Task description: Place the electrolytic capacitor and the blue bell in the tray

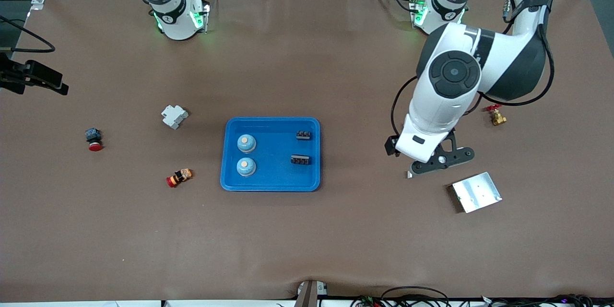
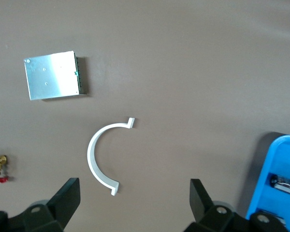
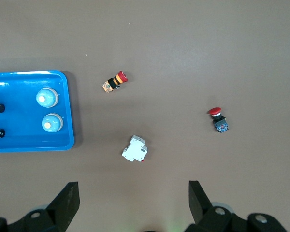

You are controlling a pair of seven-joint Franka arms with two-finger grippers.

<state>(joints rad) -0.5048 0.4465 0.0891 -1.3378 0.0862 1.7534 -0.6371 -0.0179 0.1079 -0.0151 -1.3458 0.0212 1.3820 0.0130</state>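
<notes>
The shallow bright-blue rectangular plastic tray [image 1: 271, 154] is lying near the middle of the brown table, and it is already holding what the task seems to call for: two pale-blue dome-shaped bells [image 1: 246, 143] with cream buttons on top are sitting upright along its right-arm end, one at about the tray's ten o'clock and the other [image 1: 246, 166] at its eight o'clock, well apart from two small black ribbed capacitors [image 1: 303, 135], which are lying on their sides at about two o'clock and at four o'clock [image 1: 300, 159]. Judging from this, the placing looks finished, or very nearly so, with nothing of the task's kind left outside the rim as far as can be made out. Out from the tray, toward its nine o'clock, a white moulded breaker [image 1: 174, 116], a red-capped orange push-button [image 1: 179, 177] and a red-headed blue switch [image 1: 94, 139] are lying scattered on the table. Toward three o'clock, the left gripper [image 2: 134, 195] is hovering with its jaws spread wide and empty over a white curved plastic clip [image 2: 104, 157], with a small silver metal plate [image 1: 476, 192] and a brass valve with a red handle [image 1: 495, 116] lying nearby. The right gripper [image 3: 133, 198] is waiting, jaws wide apart and holding nothing, above the right arm's end of the table.
</notes>
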